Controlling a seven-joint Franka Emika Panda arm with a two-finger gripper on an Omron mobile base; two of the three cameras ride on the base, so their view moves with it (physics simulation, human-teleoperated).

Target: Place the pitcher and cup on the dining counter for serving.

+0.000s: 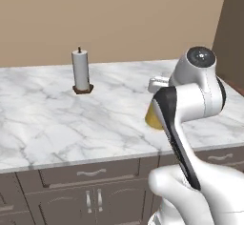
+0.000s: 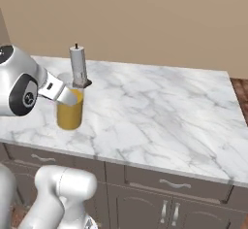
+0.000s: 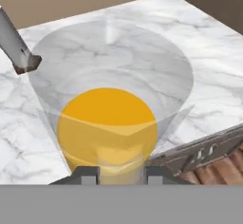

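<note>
Pitcher (image 2: 69, 110) stands on the counter (image 2: 160, 111)
Gripper (image 3: 121, 174) pinches the pitcher's handle; towel roll (image 2: 78, 67) at its 1 o'clock in the right base view

wall (image 1: 119, 19): plain beige | cabinets (image 2: 164, 199): grey, silver handles | floor (image 2: 240, 85): reddish wood

A kitchen: marble dining counter (image 1: 57, 124) over drawers, paper towel roll (image 1: 81, 70).

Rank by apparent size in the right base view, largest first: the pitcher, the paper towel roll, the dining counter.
1. dining counter, by far the largest.
2. pitcher, wider than the roll.
3. paper towel roll, slimmer, though about as tall; it stands farther from the camera, so its rank below the pitcher is unsure.
</note>
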